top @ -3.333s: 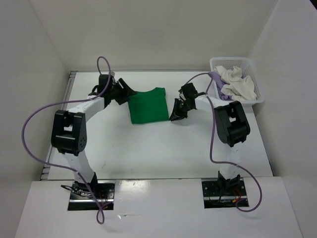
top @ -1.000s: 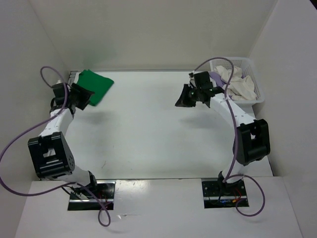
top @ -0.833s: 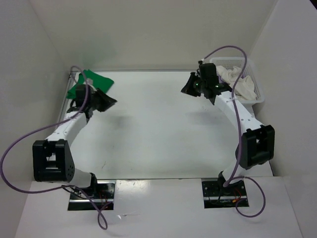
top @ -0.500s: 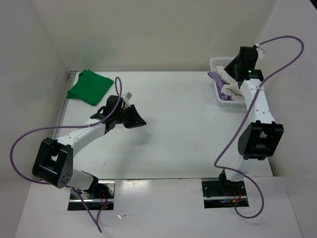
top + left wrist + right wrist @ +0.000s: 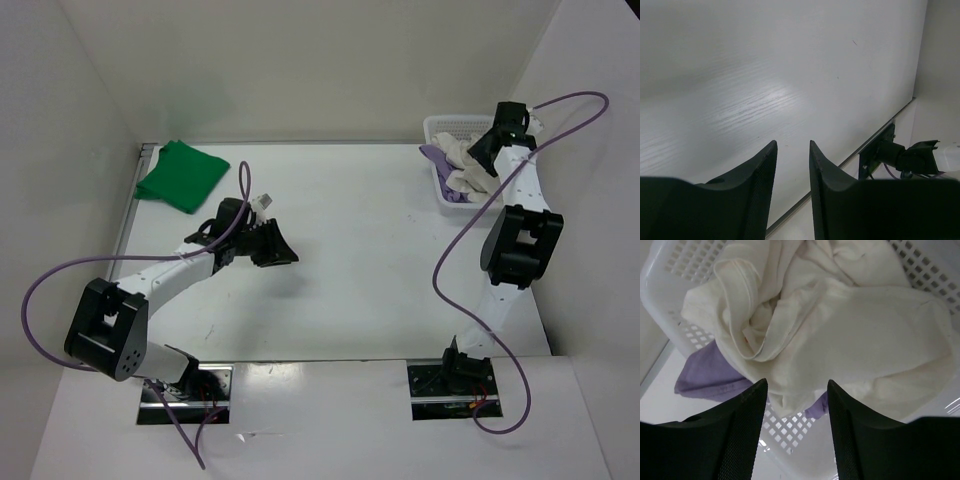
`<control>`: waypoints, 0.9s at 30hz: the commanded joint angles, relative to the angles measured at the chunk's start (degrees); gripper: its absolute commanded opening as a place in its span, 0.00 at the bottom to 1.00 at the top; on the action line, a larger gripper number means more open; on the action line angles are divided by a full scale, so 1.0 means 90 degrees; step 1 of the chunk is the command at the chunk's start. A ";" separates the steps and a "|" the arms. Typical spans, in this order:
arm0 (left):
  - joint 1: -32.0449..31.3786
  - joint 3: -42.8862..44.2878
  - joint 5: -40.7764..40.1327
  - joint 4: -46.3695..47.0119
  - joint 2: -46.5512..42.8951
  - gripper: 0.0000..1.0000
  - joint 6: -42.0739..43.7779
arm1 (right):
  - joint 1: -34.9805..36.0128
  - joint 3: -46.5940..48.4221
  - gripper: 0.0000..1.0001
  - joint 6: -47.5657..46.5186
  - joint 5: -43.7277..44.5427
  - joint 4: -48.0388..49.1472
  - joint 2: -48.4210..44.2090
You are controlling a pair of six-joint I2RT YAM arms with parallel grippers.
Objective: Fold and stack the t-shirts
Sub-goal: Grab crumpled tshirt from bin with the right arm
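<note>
Left gripper (image 5: pixel 792 145) hovers over the white table (image 5: pixel 740 75), jaws a narrow slit, empty. Folded bright green cloth t-shirt (image 5: pixel 180 176) lies at ten o'clock. At one o'clock, right gripper (image 5: pixel 796 382) hangs half open, empty, seemingly just clear of the crumpled white cloth t-shirt (image 5: pixel 850 330) atop the pale lavender cloth t-shirt (image 5: pixel 710 372) in the white plastic lattice basket (image 5: pixel 927 277).

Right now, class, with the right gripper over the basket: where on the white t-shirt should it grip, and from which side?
Probably the raised rolled fold of the white t-shirt, coming straight down from above. That ridge stands proud of the crumpled heap and looks narrow enough for the open right gripper, while the basket walls block a sideways approach.
</note>
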 commanded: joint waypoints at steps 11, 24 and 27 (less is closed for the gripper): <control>-0.0034 -0.0022 0.0070 0.0137 0.0049 0.41 0.0161 | 0.0172 -0.0255 0.59 -0.0660 -0.0909 0.0370 -0.0075; -0.0034 -0.0022 -0.0115 0.0264 0.0166 0.41 -0.0073 | 0.0172 0.0018 0.22 -0.0710 -0.1035 0.0546 0.0326; -0.0034 -0.0022 -0.0115 0.0206 0.0166 0.41 -0.0132 | 0.0172 0.0077 0.04 -0.0651 -0.1036 0.0673 0.0326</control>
